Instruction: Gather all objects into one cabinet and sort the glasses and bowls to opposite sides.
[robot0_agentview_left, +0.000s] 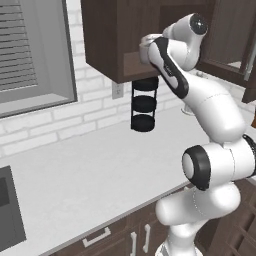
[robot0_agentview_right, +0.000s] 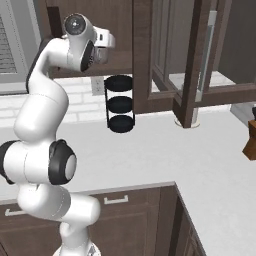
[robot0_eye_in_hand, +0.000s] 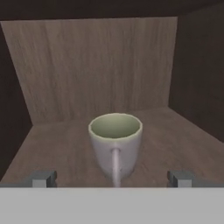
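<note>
A pale grey-beige mug (robot0_eye_in_hand: 115, 142) stands upright on the shelf floor inside the dark brown cabinet (robot0_eye_in_hand: 96, 65), its handle turned toward the camera. My gripper (robot0_eye_in_hand: 112, 178) is open, one fingertip low on each side of the mug and a little short of it, touching nothing. From the base views my arm reaches up, with the hand (robot0_agentview_left: 146, 50) just inside the cabinet (robot0_agentview_left: 102, 37) mouth; the same hand (robot0_agentview_right: 104, 42) sits beside the cabinet's (robot0_agentview_right: 142, 55) frame. The glasses and bowls are out of view.
An open glass-paned door (robot0_agentview_right: 200, 60) with a grey bar handle hangs to the right of the opening. Below the cabinet a black three-tier rack (robot0_agentview_left: 144, 105) stands on the white counter (robot0_agentview_left: 90, 170). A window (robot0_agentview_left: 30, 50) is at the left.
</note>
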